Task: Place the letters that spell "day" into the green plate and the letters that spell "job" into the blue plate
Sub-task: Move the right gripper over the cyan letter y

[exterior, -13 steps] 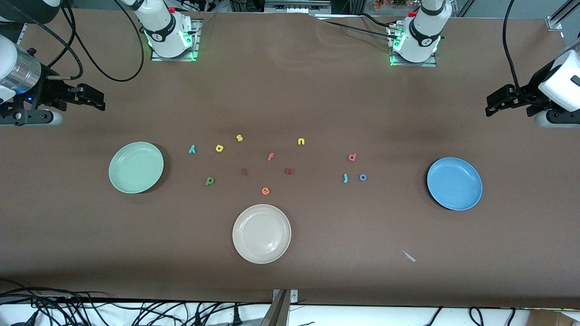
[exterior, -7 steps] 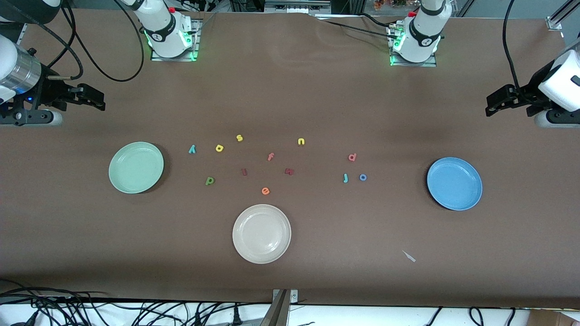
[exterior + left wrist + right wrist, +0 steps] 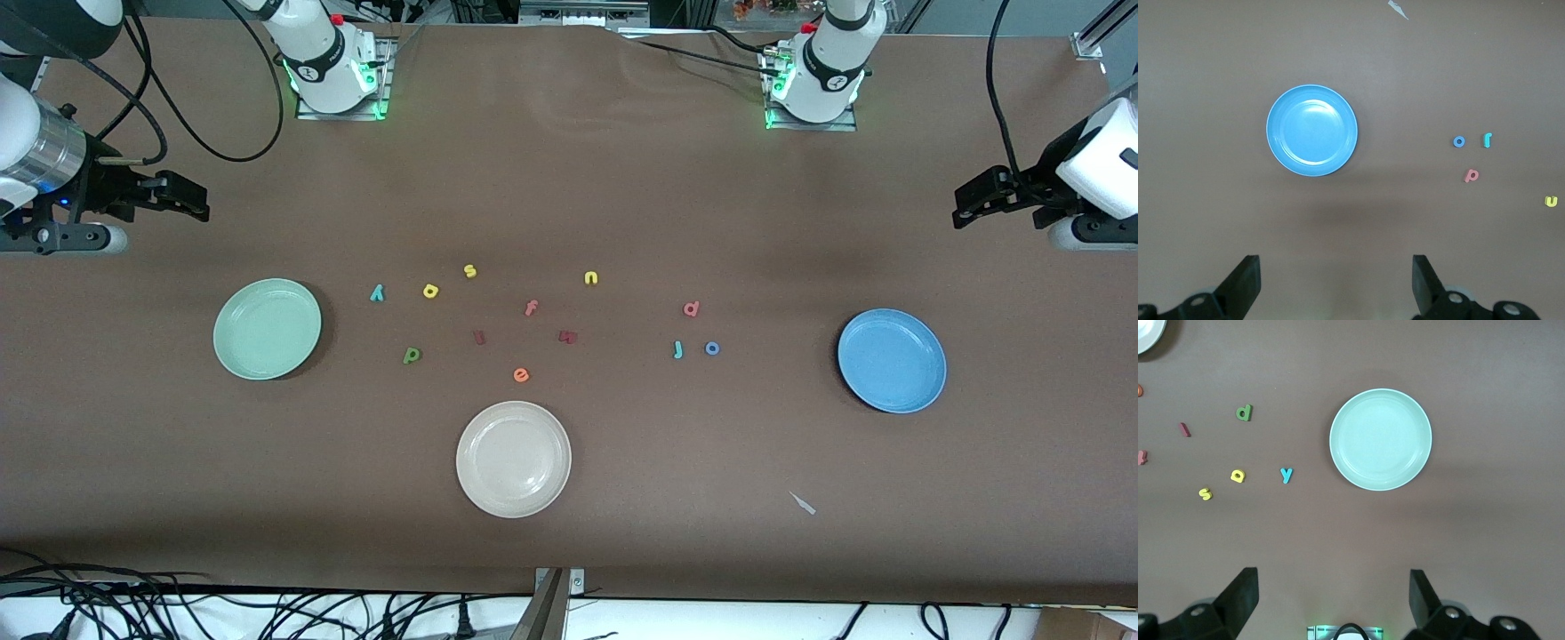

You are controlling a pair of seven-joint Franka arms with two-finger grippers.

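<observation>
The green plate (image 3: 267, 329) (image 3: 1380, 439) lies empty toward the right arm's end of the table. Beside it on the cloth are the teal "y" (image 3: 377, 292) (image 3: 1286, 475), yellow "a" (image 3: 430, 290) (image 3: 1237, 476) and green "d" (image 3: 412, 356) (image 3: 1244, 413). The blue plate (image 3: 892, 360) (image 3: 1311, 130) lies empty toward the left arm's end. The teal "j" (image 3: 677, 349) (image 3: 1487, 140), blue "o" (image 3: 712, 348) (image 3: 1459, 141) and pinkish "b" (image 3: 691, 308) (image 3: 1471, 175) lie near it. My right gripper (image 3: 191, 200) (image 3: 1333, 597) and left gripper (image 3: 965, 209) (image 3: 1336, 280) hang open and empty, high over the table's ends.
A cream-white plate (image 3: 513, 459) sits nearest the front camera. Other loose letters lie mid-table: yellow "s" (image 3: 469, 271) and "n" (image 3: 590, 278), pink "f" (image 3: 531, 308), orange "e" (image 3: 521, 375) and two dark red pieces (image 3: 479, 337). A small pale scrap (image 3: 803, 503) lies on the cloth.
The right arm has shifted slightly at its end of the table. The plates, the letters and the left arm have not moved.
</observation>
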